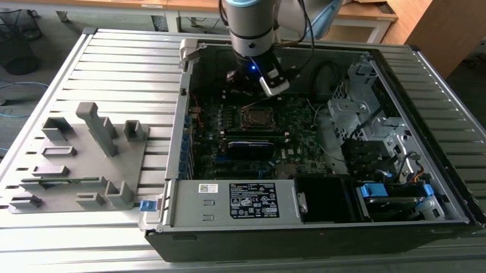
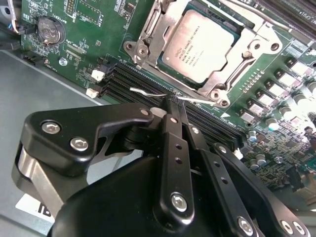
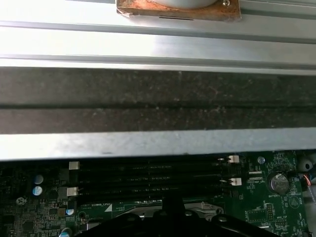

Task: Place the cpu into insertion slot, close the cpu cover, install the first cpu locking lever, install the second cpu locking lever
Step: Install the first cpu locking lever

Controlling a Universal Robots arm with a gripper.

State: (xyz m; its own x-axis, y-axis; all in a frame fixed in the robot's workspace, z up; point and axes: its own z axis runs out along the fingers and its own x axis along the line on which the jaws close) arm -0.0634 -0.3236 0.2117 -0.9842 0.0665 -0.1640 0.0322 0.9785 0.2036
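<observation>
Your gripper (image 2: 174, 103) has its black fingers pressed together. The tips sit at a thin silvery locking lever (image 2: 148, 91), but they do not pinch the rod. The lever's long axis runs along the black memory slots (image 2: 123, 81), just beside the socket.

Just past the tips, the insertion slot (image 2: 224, 15) holds the cpu (image 2: 202, 44). The chip lies flat with its dull metal top facing up. It is square, so it has no long axis, and its edges line up with the socket's. The cpu cover (image 2: 150, 27) lies down around it, and the chip shows through its window.

In the exterior view, the open computer case (image 1: 304, 242) holds the green motherboard (image 1: 296, 125) with the socket near its middle. The labelled power supply (image 1: 243, 202) sits against the case's near wall. Well off to the exterior view's left, a grey fixture tray (image 1: 83, 165) rests on the slatted table (image 1: 114, 57).
</observation>
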